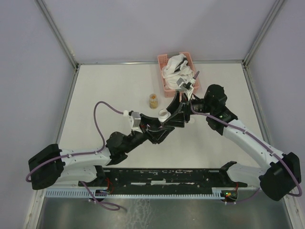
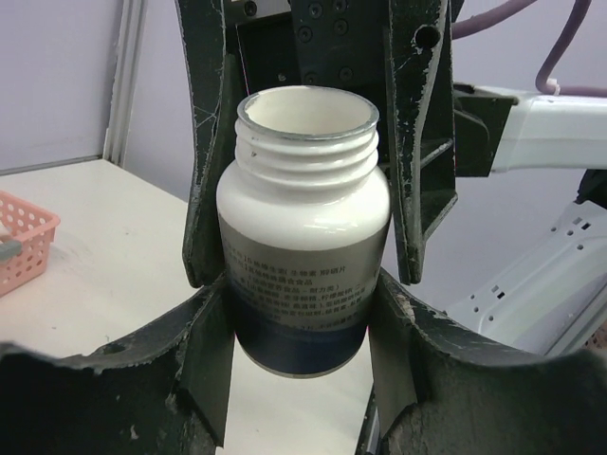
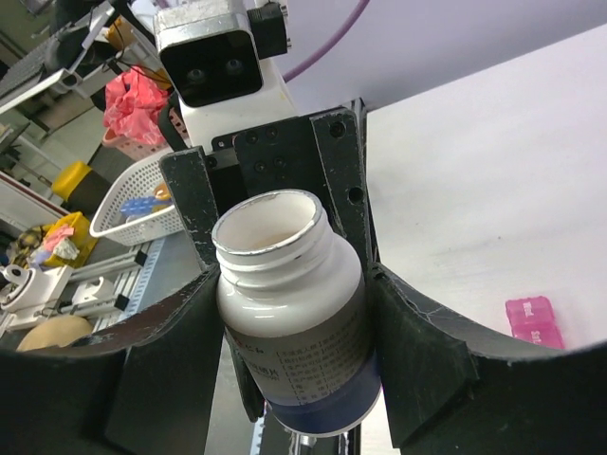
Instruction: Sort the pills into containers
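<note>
A white pill bottle is pictured uncapped and mouth-up at the centre of both wrist views. Its threaded neck is bare, and a grey label of small print sits above a dark blue band. It is seen raised off the white tabletop, flanked low by the fingers of the left gripper and higher by those of the right gripper. Its contents cannot be made out. A magenta-pink pill-box strip is shown flat on the table at the lower right of the right wrist view, only its end compartments visible.
</note>
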